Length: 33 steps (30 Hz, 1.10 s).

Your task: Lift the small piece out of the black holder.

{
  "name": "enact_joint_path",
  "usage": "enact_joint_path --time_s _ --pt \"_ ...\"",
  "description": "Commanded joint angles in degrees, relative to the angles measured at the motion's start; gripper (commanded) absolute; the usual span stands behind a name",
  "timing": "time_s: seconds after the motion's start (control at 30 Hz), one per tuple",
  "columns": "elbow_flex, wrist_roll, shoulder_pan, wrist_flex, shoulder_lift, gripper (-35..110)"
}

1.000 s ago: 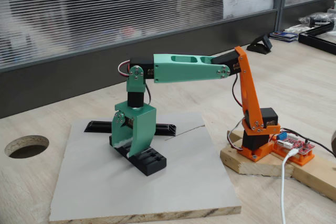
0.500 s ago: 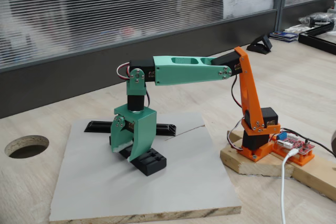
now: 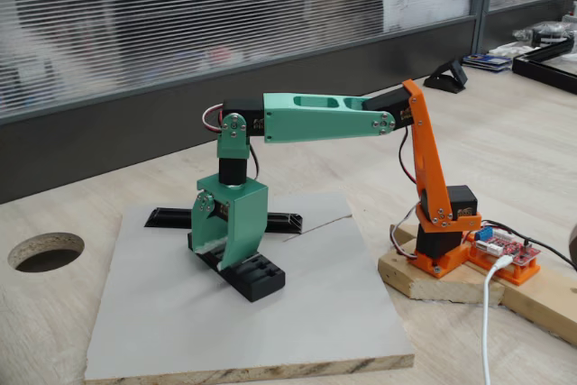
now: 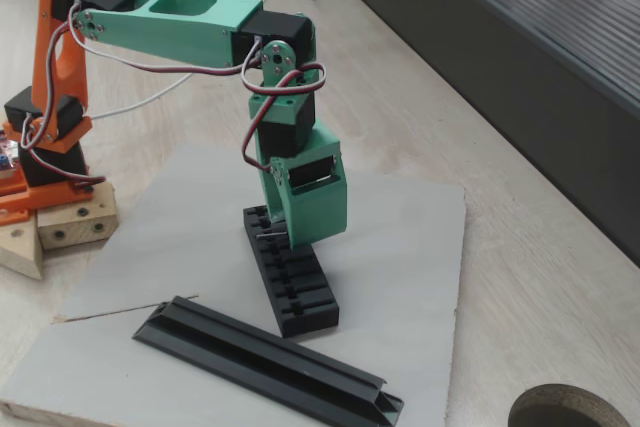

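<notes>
Right now I have the gripper down on the black holder mid-board; I cannot tell whether the jaws grip. Small piece sits slotted near its far end. Next: close, lift straight.

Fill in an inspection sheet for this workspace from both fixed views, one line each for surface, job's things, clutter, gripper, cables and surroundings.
Surface: flat grey board lying on a pale wooden table.
Job's things: matte black slotted rectangular holder on the board; the small piece is too small to make out.
Clutter: long thin black channel strip on the board, apart from the holder.
Gripper: green two-finger gripper lowered onto the holder's far end; jaws part open.
Cables: white cable at the orange arm base; servo wires looping at the wrist.
Surroundings: round hole in the table; window blinds behind.
</notes>
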State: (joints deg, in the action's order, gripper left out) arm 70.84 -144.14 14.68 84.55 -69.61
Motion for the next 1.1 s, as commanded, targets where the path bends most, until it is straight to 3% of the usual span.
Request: enact_joint_path --time_s 0.0,1.07 --pt "-1.1 -1.4 0.6 0.0 -0.4 39" --pt "-11.7 -1.3 0.2 1.7 5.2 39"
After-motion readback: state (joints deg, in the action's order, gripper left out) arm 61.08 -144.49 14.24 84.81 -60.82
